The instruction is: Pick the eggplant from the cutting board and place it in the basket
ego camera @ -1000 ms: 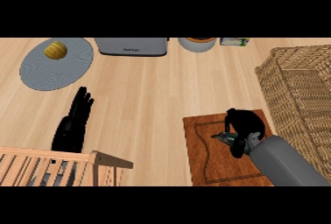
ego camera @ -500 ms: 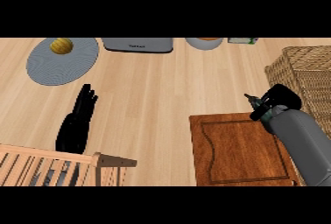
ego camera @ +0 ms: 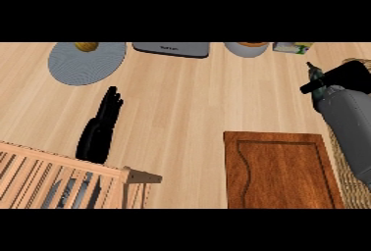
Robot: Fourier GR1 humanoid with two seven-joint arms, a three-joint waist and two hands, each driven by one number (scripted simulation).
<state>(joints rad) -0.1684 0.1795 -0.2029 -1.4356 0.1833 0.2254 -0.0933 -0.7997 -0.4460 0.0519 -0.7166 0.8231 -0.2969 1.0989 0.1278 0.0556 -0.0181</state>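
Pale wood counter, cutting board (ego camera: 282, 169) bare; right hand (ego camera: 340, 78) curled round the eggplant (ego camera: 313, 72) (smooth, likely slippery, best gripped mid-body) above the basket (ego camera: 355, 181); left hand (ego camera: 109, 105) rests straight-fingered

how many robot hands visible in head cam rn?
2. The left hand rests open on the counter at the view's left; the right hand is raised at the right edge, fingers curled.

grey appliance (ego camera: 171, 49), label unreadable
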